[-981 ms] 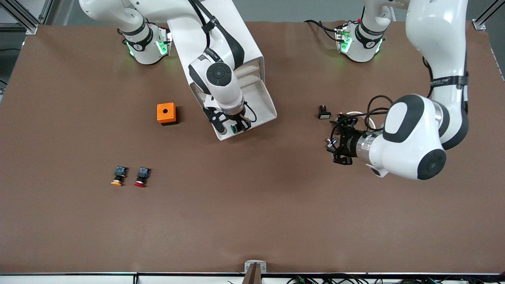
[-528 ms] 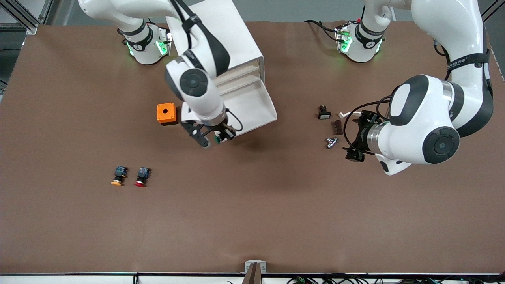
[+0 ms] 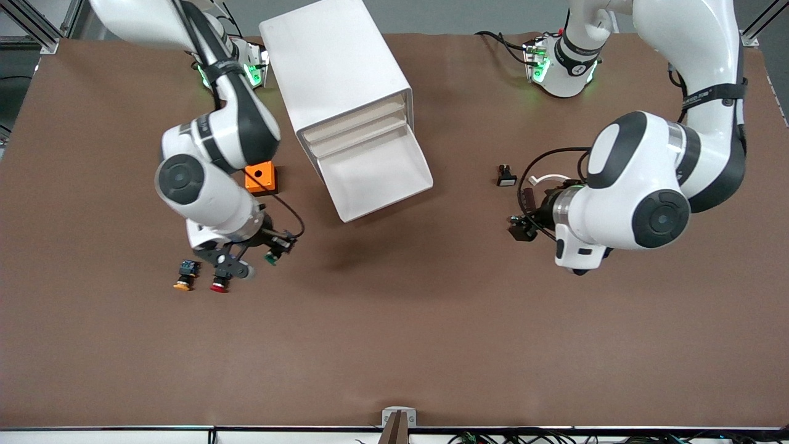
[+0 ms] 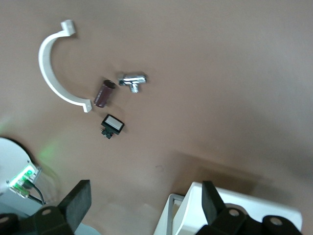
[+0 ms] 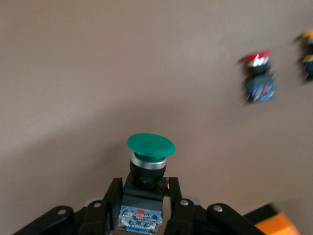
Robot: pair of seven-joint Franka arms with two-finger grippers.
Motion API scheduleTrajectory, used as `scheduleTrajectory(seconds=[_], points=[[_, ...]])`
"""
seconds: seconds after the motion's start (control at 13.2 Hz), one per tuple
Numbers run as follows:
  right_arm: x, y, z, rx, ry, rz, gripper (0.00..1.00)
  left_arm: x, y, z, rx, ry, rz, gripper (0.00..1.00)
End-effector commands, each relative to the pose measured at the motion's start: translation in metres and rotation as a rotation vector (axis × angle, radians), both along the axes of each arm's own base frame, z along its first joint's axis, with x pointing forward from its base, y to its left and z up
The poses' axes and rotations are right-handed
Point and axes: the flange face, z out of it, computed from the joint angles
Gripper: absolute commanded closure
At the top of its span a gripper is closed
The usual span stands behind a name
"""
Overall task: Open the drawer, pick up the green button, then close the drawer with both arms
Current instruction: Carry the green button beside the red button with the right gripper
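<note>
White cabinet (image 3: 336,68) with bottom drawer (image 3: 377,176) pulled open, left gripper (image 3: 524,225) over table near small parts, fingers (image 4: 78,203) spread and empty, right gripper (image 3: 262,253) over table beside red-capped button (image 3: 220,280), clamping green button (image 5: 149,154)

The whole table (image 3: 394,345) is seen from high up, while small nearby patches of it are seen from each wrist, looking down.

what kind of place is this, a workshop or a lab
Most likely a robotics lab bench: two white arms bolted to a brown table, a white drawer cabinet, and loose industrial parts. The right pincer holds a green button; the left pincer hangs open.
</note>
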Motion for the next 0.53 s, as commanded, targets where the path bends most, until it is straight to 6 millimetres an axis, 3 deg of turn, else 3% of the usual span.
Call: scheduleTrajectory(seconds=[0.0, 0.15, 0.45], points=[[0.021, -0.048, -0.013, 0.015, -0.036, 0.153, 0.98, -0.018, -0.025, 0.009, -0.008, -0.042, -0.146, 0.01], [0.034, -0.078, -0.042, 0.015, -0.051, 0.243, 0.98, -0.026, -0.045, 0.007, -0.035, -0.053, -0.207, 0.01], [0.048, -0.092, -0.101, 0.006, -0.09, 0.344, 0.98, -0.04, -0.067, -0.016, -0.001, -0.054, -0.27, 0.0]])
